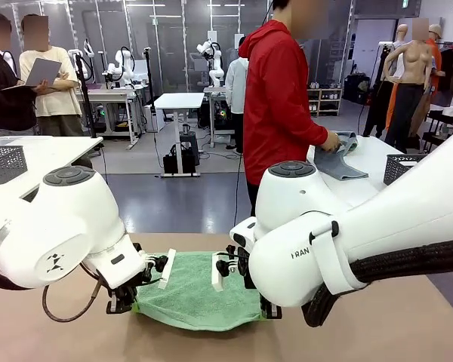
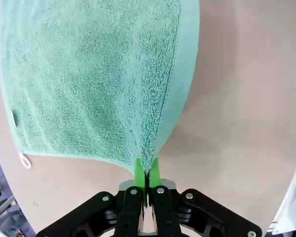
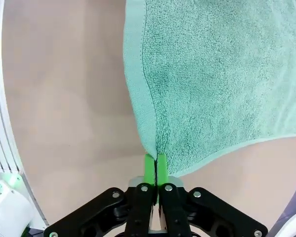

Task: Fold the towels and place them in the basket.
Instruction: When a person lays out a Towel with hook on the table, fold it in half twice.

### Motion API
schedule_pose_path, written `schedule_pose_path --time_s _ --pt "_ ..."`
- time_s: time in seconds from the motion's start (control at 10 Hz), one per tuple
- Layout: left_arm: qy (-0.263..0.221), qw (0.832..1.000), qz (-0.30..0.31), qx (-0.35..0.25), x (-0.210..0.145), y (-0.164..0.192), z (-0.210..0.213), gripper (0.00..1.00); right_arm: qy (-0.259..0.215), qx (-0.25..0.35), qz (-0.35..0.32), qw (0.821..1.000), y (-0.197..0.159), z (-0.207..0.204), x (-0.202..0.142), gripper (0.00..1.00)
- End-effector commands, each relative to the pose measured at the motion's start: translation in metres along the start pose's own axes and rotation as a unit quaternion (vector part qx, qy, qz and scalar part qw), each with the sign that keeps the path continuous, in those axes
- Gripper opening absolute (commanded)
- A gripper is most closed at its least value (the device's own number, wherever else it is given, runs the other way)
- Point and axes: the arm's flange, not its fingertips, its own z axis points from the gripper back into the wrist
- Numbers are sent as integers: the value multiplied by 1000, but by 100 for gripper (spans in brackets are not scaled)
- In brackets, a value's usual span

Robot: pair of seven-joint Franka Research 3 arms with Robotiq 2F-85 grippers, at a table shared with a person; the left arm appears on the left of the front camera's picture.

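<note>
A mint green towel (image 1: 196, 298) lies on the tan table between my two arms, its near edge lifted slightly. My left gripper (image 1: 124, 302) is shut on the towel's near left corner. In the left wrist view the green pads (image 2: 140, 173) pinch the corner of the towel (image 2: 93, 79), and a small cord loop (image 2: 24, 160) shows at another corner. My right gripper (image 1: 268, 308) is shut on the near right corner, where its pads (image 3: 149, 165) clamp the towel (image 3: 217, 84) at its hem. A dark mesh basket (image 1: 4, 162) stands on a white table at far left.
A second dark mesh basket (image 1: 402, 167) sits on the white table at the right, where a person in a red top (image 1: 279, 98) handles a grey-blue cloth (image 1: 340, 162). Bare tan table (image 1: 53, 339) surrounds the towel.
</note>
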Motion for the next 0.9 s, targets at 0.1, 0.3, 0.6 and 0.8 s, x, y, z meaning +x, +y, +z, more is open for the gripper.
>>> schedule_pose_path --time_s 0.1,0.3,0.6,0.8 --pt "-14 1000 -12 5 -3 29 -6 4 -16 10 16 1000 -34 -2 -1 1" --pt "-18 999 -25 14 0 57 -5 4 -39 18 26 999 -66 -4 2 1" --pt "-18 1000 -16 8 -4 100 -18 4 -27 24 36 999 -108 -20 12 1" --pt "-14 1000 4 18 -12 118 -24 4 -15 15 28 999 -130 -21 16 1"
